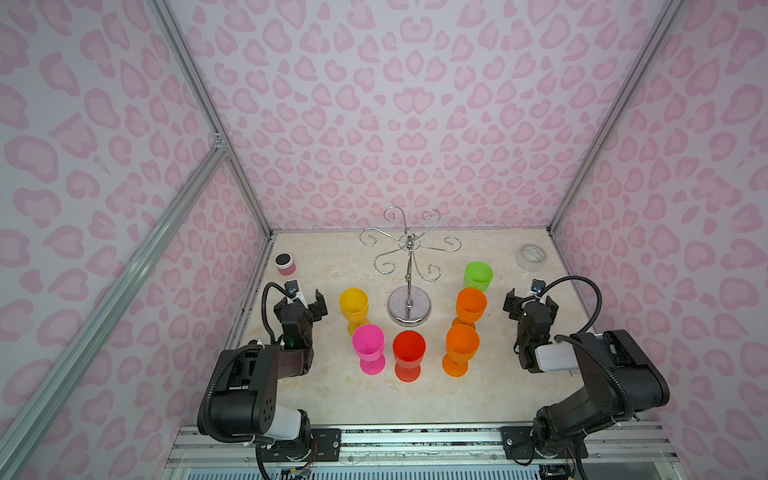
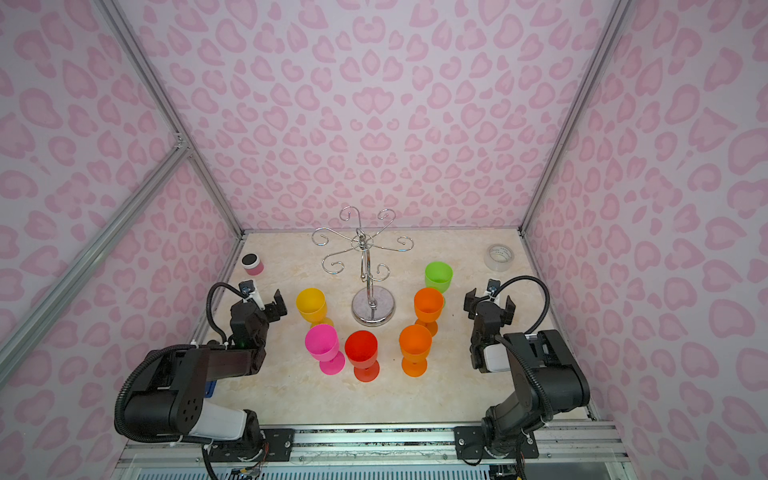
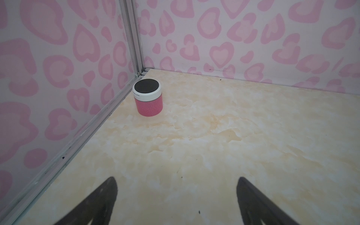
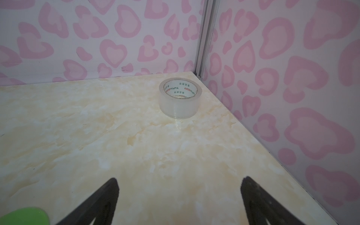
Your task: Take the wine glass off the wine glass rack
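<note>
The chrome wine glass rack stands at the middle back of the table, and nothing hangs from its curled arms. Several plastic wine glasses stand upright around its base: yellow, pink, red, two orange and green. My left gripper is open and empty, left of the yellow glass. Right of the orange glasses, my right gripper is also open and empty.
A small pink jar with a black top sits in the back left corner. A roll of clear tape lies in the back right corner. Pink patterned walls close in three sides of the table.
</note>
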Action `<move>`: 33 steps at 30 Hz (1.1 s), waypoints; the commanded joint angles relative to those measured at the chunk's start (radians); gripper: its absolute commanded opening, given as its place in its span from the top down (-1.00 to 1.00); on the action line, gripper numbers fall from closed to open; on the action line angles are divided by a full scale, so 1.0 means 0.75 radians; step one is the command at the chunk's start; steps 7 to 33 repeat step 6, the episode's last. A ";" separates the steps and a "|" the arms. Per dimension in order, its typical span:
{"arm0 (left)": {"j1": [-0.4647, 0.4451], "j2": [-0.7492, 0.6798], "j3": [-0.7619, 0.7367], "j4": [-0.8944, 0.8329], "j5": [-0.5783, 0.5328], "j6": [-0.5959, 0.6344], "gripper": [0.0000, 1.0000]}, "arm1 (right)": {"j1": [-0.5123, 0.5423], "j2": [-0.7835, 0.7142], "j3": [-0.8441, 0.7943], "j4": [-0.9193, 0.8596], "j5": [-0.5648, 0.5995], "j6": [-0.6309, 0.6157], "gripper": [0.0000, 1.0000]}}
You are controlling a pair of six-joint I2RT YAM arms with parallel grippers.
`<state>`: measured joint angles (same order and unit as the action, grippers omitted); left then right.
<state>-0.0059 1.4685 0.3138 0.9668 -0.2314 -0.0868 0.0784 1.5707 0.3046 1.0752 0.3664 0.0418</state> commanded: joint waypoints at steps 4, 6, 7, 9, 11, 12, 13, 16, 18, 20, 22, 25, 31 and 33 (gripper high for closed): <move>0.002 0.006 0.007 0.049 -0.011 -0.001 -0.94 | 0.002 0.007 0.001 0.039 0.017 -0.001 -0.96; 0.002 0.002 -0.003 0.062 -0.011 0.001 -0.95 | 0.002 0.007 0.001 0.039 0.016 -0.002 -0.96; 0.002 0.002 -0.003 0.062 -0.011 0.001 -0.95 | 0.002 0.007 0.001 0.039 0.016 -0.002 -0.96; 0.002 0.002 -0.003 0.062 -0.011 0.001 -0.95 | 0.002 0.007 0.001 0.039 0.016 -0.002 -0.96; 0.002 0.002 -0.003 0.062 -0.011 0.001 -0.95 | 0.002 0.007 0.001 0.039 0.016 -0.002 -0.96; 0.002 0.002 -0.003 0.062 -0.011 0.001 -0.95 | 0.002 0.007 0.001 0.039 0.016 -0.002 -0.96; 0.002 0.002 -0.003 0.062 -0.011 0.001 -0.95 | 0.002 0.007 0.001 0.039 0.016 -0.002 -0.96; 0.002 0.002 -0.003 0.062 -0.011 0.001 -0.95 | 0.002 0.007 0.001 0.039 0.016 -0.002 -0.96; 0.002 0.002 -0.003 0.062 -0.011 0.001 -0.95 | 0.002 0.007 0.001 0.039 0.016 -0.002 -0.96; 0.002 0.002 -0.003 0.062 -0.011 0.001 -0.95 | 0.002 0.007 0.001 0.039 0.016 -0.002 -0.96; 0.002 0.002 -0.003 0.062 -0.011 0.001 -0.95 | 0.002 0.007 0.001 0.039 0.016 -0.002 -0.96; 0.002 0.002 -0.003 0.062 -0.011 0.001 -0.95 | 0.002 0.007 0.001 0.039 0.016 -0.002 -0.96; 0.002 0.002 -0.003 0.062 -0.011 0.001 -0.95 | 0.002 0.007 0.001 0.039 0.016 -0.002 -0.96; 0.002 0.002 -0.003 0.062 -0.011 0.001 -0.95 | 0.002 0.007 0.001 0.039 0.016 -0.002 -0.96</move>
